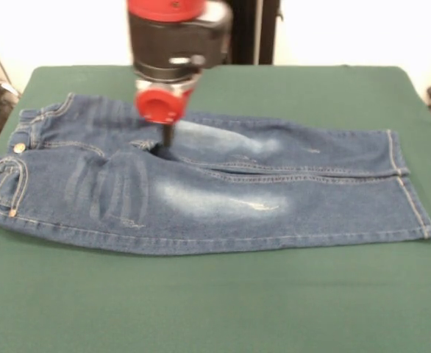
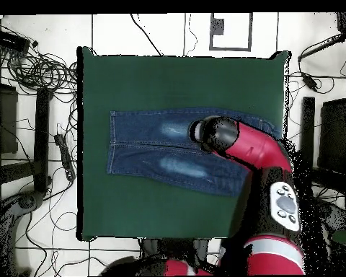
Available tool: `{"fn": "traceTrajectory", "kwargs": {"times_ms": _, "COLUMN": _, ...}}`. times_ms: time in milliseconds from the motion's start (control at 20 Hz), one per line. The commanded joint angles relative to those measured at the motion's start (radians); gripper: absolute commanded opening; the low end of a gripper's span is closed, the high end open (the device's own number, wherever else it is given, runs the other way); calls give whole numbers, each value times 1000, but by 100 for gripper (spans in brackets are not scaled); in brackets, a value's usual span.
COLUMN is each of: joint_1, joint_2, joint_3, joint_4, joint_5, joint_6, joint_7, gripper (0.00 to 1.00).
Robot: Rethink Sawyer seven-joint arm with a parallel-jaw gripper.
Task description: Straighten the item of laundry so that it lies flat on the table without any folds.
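Observation:
The item of laundry (image 1: 223, 198) is a small pair of blue jeans with faded whitish patches. It lies spread across the middle of the green table (image 1: 215, 309), waistband and brass button at the left, both legs side by side reaching right. A small crease sits at the crotch, and the waistband is slightly bunched. My gripper (image 1: 166, 143) comes straight down under the red wrist cap and is well above the denim at the crotch, on the upper leg. In the overhead view the jeans (image 2: 154, 151) point their legs left, and the arm's wrist (image 2: 208, 135) hides the gripper and the waist end.
Green cloth (image 2: 176, 79) shows on every side of the jeans but the waist end, widest toward the front edge in the front view. Cables (image 2: 32, 65) and dark equipment (image 2: 3, 119) lie on the floor beyond the table's sides. The arm's red link (image 2: 259, 148) crosses the table's right part.

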State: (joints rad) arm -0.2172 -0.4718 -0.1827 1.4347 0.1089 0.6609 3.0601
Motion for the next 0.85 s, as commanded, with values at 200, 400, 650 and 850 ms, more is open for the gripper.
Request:
{"fn": "traceTrajectory", "kwargs": {"times_ms": 200, "joint_1": -84, "joint_2": 40, "joint_3": 156, "joint_4": -98, "joint_5": -157, "joint_6": 140, "joint_7": -329, "gripper": 0}}
{"fn": "traceTrajectory", "kwargs": {"times_ms": 400, "joint_1": -111, "joint_2": 36, "joint_3": 159, "joint_4": -129, "joint_5": -235, "joint_6": 145, "joint_7": -382, "gripper": 0}}
{"fn": "traceTrajectory", "kwargs": {"times_ms": 650, "joint_1": -126, "joint_2": 27, "joint_3": 164, "joint_4": -172, "joint_5": -332, "joint_6": 173, "joint_7": -460, "gripper": 0}}
{"fn": "traceTrajectory", "kwargs": {"times_ms": 850, "joint_1": -200, "joint_2": 10, "joint_3": 244, "joint_4": -185, "joint_5": -412, "joint_6": 164, "joint_7": -656, "gripper": 0}}
